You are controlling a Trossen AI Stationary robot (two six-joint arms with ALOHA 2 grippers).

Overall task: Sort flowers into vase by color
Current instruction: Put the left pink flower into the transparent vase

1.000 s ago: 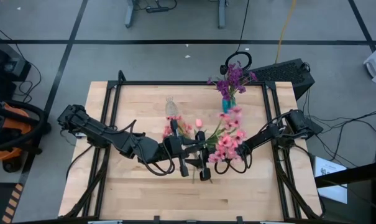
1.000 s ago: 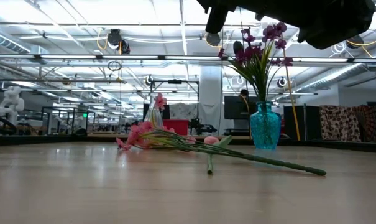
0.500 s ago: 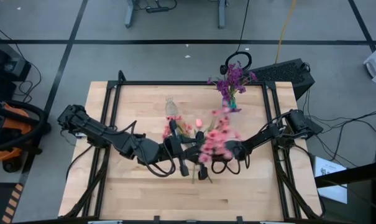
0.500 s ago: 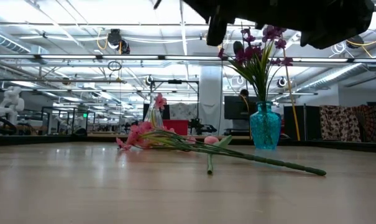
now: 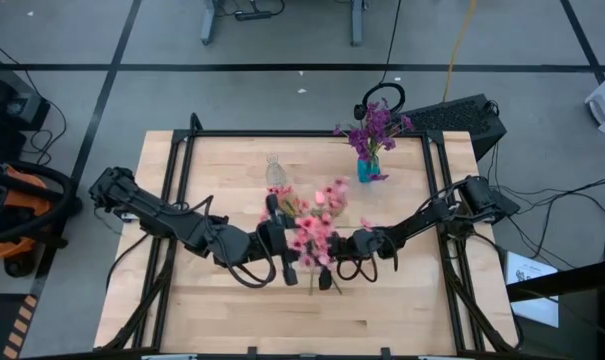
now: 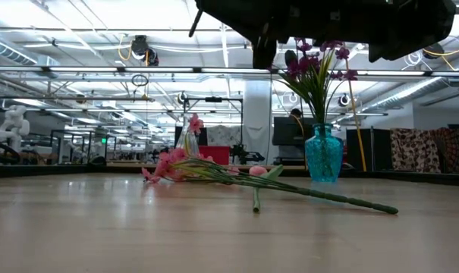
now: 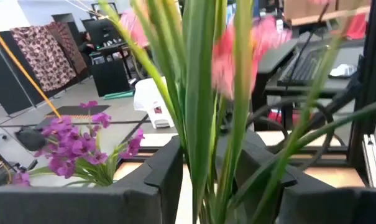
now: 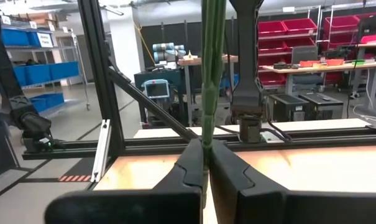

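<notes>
A pink spray [image 5: 312,226] is held up over the table's middle, its green stems [image 7: 203,124] between my left gripper's [image 7: 209,180] fingers. My left gripper [image 5: 302,262] and right gripper [image 5: 334,247] meet there, only the right one shut on it. In the right wrist view, my right gripper [image 8: 206,163] grips one stem. More pink flowers [image 5: 282,205] and a tulip bud [image 5: 320,197] lie flat on the table. Purple flowers [image 5: 372,127] stand in a teal vase [image 6: 324,155]. A clear vase [image 5: 275,172] stands near the far edge. My left gripper has the spray's bundle of green stems [image 7: 197,168] loose between its two fingers, which lie across them. The stems rise past the fingers to the pink blossoms [image 7: 228,59]. The spray is lifted clear of the table. My right gripper pinches a single green stem [image 8: 207,134] between its two fingers, across the stem. The stem runs straight on beyond the fingertips. Which stretch of the stem this is I cannot tell.
A long green stem [image 6: 343,199] and the tulip's stem [image 6: 256,199] lie across the table's middle, under the arms. The black frame rails [image 5: 182,170] run along the table's left, far and right sides. Bare wood [image 5: 222,315] lies toward the near edge.
My right gripper has moved toward the table's left, closing on my left gripper. The pink spray went with it: its blossoms swung from right of the middle to the middle. My left gripper shifted slightly left. The flowers on the table stayed put.
</notes>
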